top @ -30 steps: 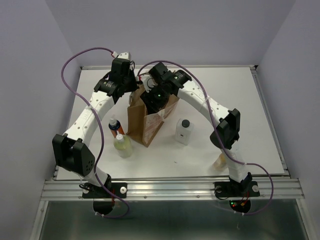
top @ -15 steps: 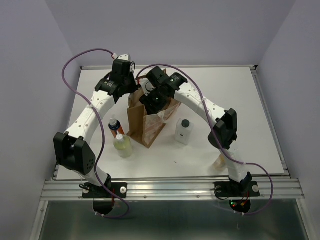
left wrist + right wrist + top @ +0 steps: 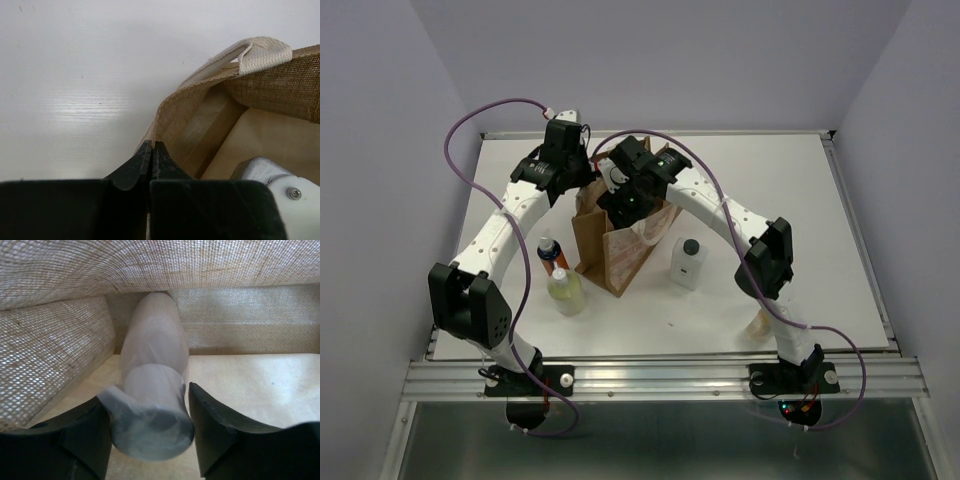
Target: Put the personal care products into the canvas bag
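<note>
The canvas bag (image 3: 612, 255) stands upright mid-table. My left gripper (image 3: 582, 181) is shut on the bag's rim at its back left corner; in the left wrist view the fingertips (image 3: 152, 146) pinch the woven edge (image 3: 172, 102) below a cream strap (image 3: 265, 51). My right gripper (image 3: 626, 204) reaches down into the bag's mouth. In the right wrist view its gripper (image 3: 150, 407) is open, and a pale grey bottle (image 3: 152, 360), motion-blurred, lies between the jaws inside the bag.
An orange bottle (image 3: 550, 254) and a pale yellow-green bottle (image 3: 565, 292) stand left of the bag. A white square bottle (image 3: 688, 262) stands right of it. An amber bottle (image 3: 756, 326) shows partly behind the right arm near the front edge.
My right gripper has moved lower into the bag's mouth. The bag's top has shifted slightly left. The left gripper has kept its hold on the rim.
</note>
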`<act>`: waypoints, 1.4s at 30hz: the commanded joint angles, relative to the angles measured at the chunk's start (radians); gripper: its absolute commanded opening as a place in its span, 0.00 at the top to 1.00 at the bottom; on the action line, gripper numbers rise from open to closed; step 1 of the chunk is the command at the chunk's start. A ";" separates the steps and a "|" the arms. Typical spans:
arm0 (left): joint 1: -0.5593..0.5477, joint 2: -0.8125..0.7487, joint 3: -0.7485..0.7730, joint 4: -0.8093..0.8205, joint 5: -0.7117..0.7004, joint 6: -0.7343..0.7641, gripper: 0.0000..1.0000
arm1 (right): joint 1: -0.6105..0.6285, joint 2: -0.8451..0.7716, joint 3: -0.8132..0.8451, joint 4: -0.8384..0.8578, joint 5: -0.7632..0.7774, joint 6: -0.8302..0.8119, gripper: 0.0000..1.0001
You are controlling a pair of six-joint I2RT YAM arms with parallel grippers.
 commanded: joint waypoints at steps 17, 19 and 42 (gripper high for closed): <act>-0.018 -0.018 -0.008 0.089 0.049 -0.023 1.00 | 0.073 -0.098 0.041 0.073 0.071 0.011 0.01; -0.020 -0.022 -0.008 0.089 0.050 -0.021 1.00 | 0.073 -0.109 0.051 0.090 0.101 0.031 0.00; -0.030 -0.005 -0.003 0.062 -0.025 -0.027 1.00 | 0.073 -0.358 0.030 0.342 0.387 0.085 0.00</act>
